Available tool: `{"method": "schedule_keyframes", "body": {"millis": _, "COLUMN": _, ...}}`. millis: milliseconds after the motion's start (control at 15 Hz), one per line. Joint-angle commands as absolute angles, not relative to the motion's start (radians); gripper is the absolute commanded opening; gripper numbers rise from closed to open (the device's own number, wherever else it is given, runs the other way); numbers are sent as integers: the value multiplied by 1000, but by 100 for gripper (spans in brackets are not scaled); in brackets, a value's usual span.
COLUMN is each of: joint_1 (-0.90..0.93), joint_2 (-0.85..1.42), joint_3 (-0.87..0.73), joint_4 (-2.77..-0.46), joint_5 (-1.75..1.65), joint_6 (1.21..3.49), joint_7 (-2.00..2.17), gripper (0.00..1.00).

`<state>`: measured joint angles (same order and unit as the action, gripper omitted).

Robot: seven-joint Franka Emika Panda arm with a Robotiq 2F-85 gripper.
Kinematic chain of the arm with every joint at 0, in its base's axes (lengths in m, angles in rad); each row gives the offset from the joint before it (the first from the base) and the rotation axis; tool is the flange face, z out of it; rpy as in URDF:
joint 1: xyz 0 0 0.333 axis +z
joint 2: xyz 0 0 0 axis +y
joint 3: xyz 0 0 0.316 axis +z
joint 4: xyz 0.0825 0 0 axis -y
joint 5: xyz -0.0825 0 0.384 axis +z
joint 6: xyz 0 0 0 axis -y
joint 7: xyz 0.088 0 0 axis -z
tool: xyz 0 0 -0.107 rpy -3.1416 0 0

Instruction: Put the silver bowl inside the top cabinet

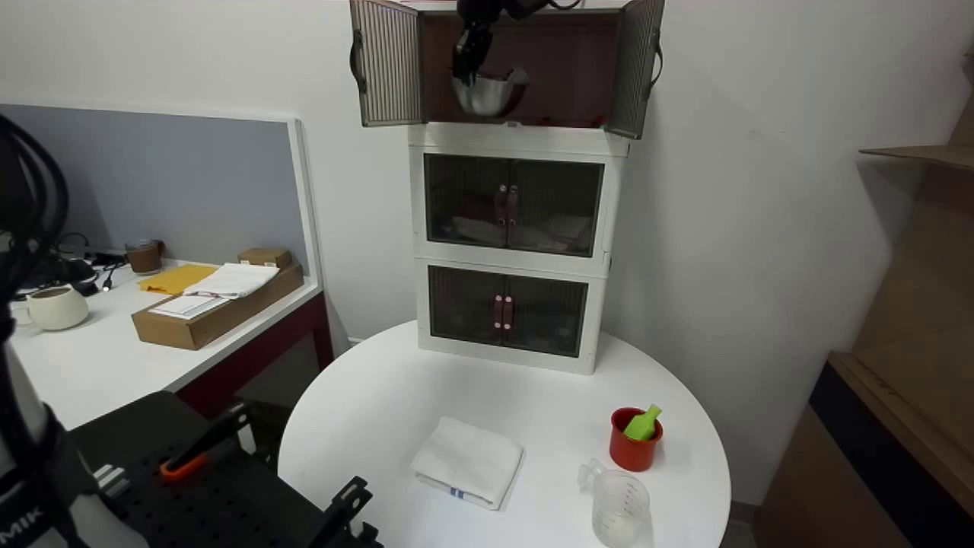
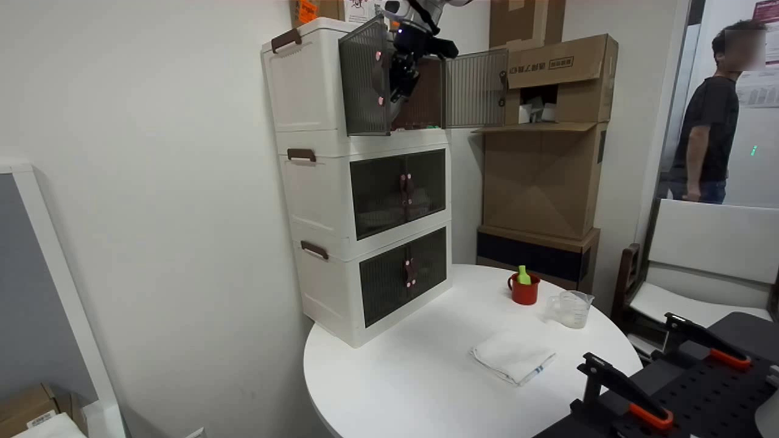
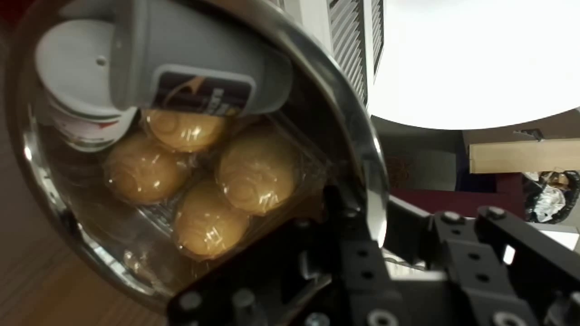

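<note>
The silver bowl (image 1: 483, 99) is in the mouth of the top cabinet (image 1: 571, 61) — low in the opening, between 7 and 8 o'clock of its middle in an exterior view. How far past the front edge it sits, I cannot tell. The cabinet's doors (image 1: 392, 72) are swung outward at 9 and 3 o'clock; in an exterior view the nearer door hides most of the bowl. The end effector (image 3: 375, 215) is clamped on the bowl's rim at 4 o'clock in the wrist view, one finger (image 3: 359, 263) inside the wall and the other outside.

In the bowl, four orange-brown round pieces of food (image 3: 253, 174) lie in clear wrap (image 3: 158, 222), with a grey container (image 3: 204, 56) at 12 o'clock and a white-lidded container (image 3: 72, 65) at 10.

Below the cabinet, a white unit (image 1: 514, 260) with dark fronts stands on the round table (image 1: 342, 411). There, a red cup (image 1: 631, 455) holds a green utensil (image 1: 643, 425) — a clear measuring jug (image 1: 620, 510) is just beside it at 6 o'clock, and a folded white cloth (image 1: 468, 460) lies well apart at 9.
</note>
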<state>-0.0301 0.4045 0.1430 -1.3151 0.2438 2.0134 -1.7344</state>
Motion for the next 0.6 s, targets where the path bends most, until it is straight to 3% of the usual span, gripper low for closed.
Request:
{"method": "schedule_keyframes", "body": {"millis": 0, "joint_1": -7, "joint_2": 494, "joint_3": 164, "joint_4": -1190, "joint_5": 217, "joint_6": 1989, "joint_7": -1793, "gripper": 1}}
{"method": "schedule_keyframes", "body": {"millis": 400, "joint_1": -1, "joint_2": 561, "joint_3": 167, "joint_4": -1108, "joint_5": 211, "joint_6": 1975, "joint_7": -1780, "gripper": 2}}
{"method": "schedule_keyframes", "body": {"millis": 467, "joint_1": -4, "joint_2": 560, "joint_3": 169, "joint_4": -1110, "joint_5": 216, "joint_6": 1978, "joint_7": -1783, "gripper": 30}}
{"method": "schedule_keyframes", "body": {"millis": 533, "joint_1": -6, "joint_2": 561, "joint_3": 171, "joint_4": -1110, "joint_5": 221, "joint_6": 1984, "joint_7": -1789, "gripper": 32}}
